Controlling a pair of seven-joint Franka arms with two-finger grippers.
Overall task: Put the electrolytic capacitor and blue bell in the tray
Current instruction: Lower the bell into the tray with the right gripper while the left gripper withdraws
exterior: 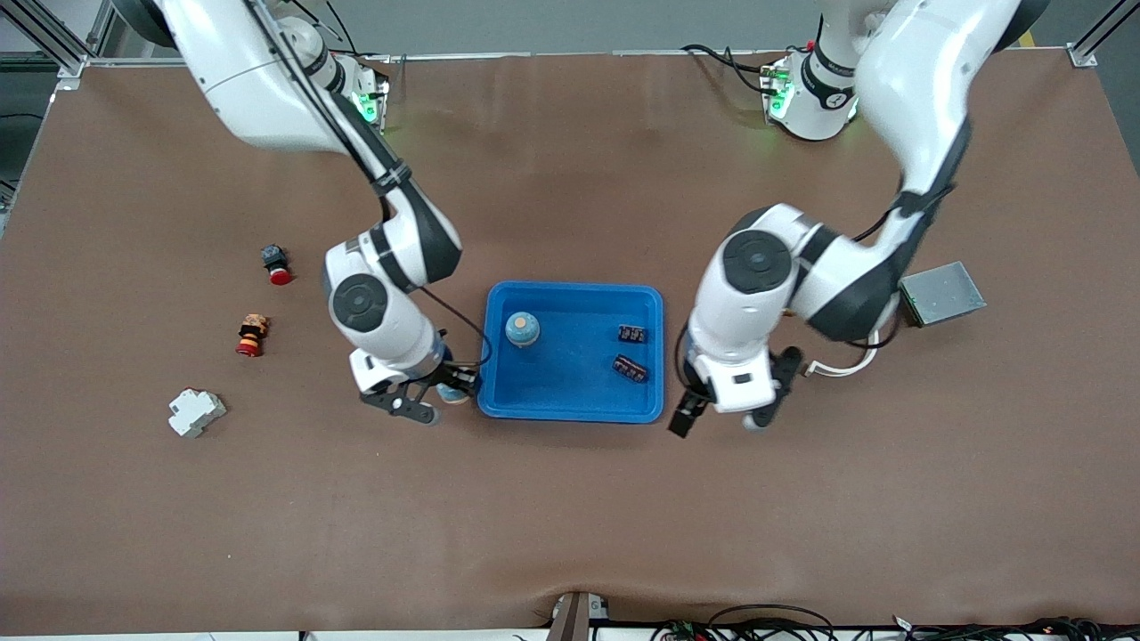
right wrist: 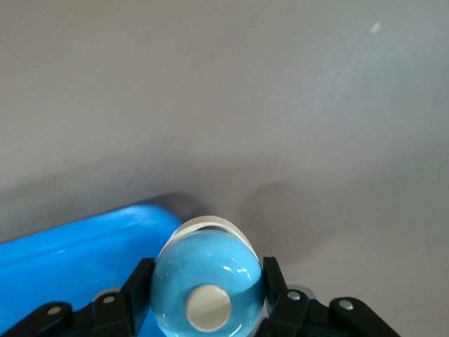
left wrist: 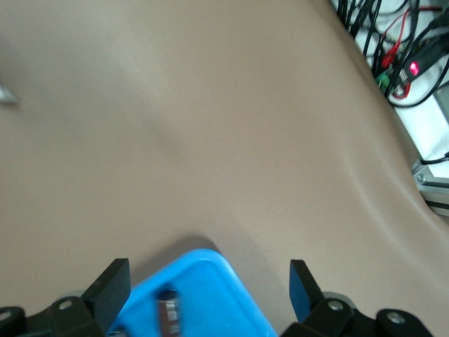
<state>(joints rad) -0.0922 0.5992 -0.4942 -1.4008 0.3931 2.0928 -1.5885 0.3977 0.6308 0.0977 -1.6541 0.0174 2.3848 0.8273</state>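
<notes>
The right pincer (exterior: 443, 394), left of frame centre, is pinching a blue bell (right wrist: 208, 283) just beside the tray (exterior: 570, 401). Another bell (exterior: 522, 328) and two capacitors (exterior: 631, 334) are lying inside. The left pincer (exterior: 720, 418) is hanging spread beside the tray's other end.

Blue tray (exterior: 570, 405) holds two dark capacitors (exterior: 631, 334) and one blue bell (exterior: 522, 328); another bell (right wrist: 208, 282) sits clamped beside it.
</notes>
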